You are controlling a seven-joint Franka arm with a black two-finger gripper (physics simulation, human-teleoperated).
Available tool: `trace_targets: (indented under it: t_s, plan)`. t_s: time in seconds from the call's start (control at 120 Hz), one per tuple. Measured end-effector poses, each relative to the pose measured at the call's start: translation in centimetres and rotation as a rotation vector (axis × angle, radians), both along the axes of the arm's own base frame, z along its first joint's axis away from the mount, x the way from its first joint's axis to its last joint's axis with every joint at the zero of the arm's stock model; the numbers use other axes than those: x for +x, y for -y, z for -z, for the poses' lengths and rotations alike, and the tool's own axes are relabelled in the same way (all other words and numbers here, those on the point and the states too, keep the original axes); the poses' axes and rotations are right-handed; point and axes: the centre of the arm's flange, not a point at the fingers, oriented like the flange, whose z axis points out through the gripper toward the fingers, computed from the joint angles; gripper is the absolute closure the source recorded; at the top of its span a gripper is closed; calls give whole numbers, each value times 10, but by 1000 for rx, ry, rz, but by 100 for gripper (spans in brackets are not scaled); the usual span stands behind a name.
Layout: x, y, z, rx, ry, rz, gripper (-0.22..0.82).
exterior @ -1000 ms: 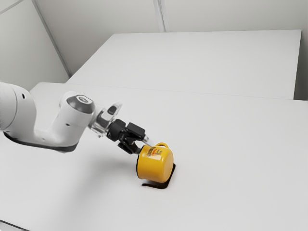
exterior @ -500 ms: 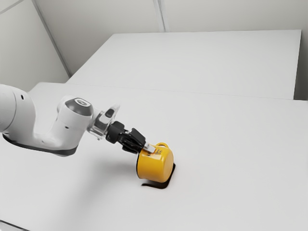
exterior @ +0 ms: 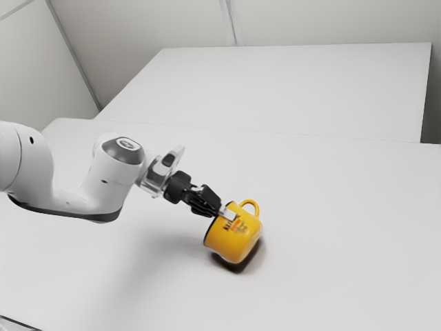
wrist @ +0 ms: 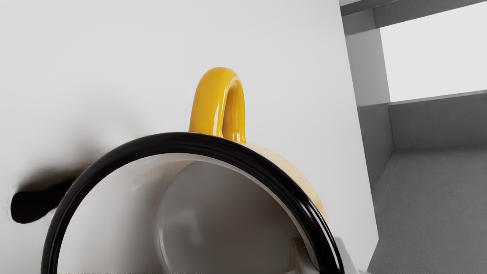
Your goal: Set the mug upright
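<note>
Exterior view: flat white table point(exterior: 358, 227), pale grey wall point(exterior: 138, 34) behind. One glossy yellow cylindrical mug point(exterior: 236, 243), dark lettering point(exterior: 236, 223) on its side; tilted on the table's near part, curved handle point(exterior: 252, 203) uppermost, mouth toward the black two-finger gripper point(exterior: 226, 212). Dark shadow point(exterior: 237, 267) beneath.

Wrist view: bright rectangular opening point(wrist: 433, 57) beyond the table edge; round black rim point(wrist: 171, 142), pale interior point(wrist: 228, 213). Fingers point(wrist: 298, 257) clamped on the mug's wall, one inside, one outside.

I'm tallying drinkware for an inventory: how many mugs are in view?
1: the yellow mug, tilted over the table, with the gripper shut on its wall at the black rim.
</note>
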Motion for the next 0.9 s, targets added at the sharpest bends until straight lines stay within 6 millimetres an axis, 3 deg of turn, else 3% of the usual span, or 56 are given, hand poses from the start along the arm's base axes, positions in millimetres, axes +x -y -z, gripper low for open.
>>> trace_targets:
  t_s: [0.275,0.508,0.658,0.9]
  plan:
    - [3,14,-9,99,39,56,79]
    - [35,-13,-45,338,156,54,79]
    - [47,-34,-55,506,182,30,79]
    - [58,-36,-70,702,184,29,79]
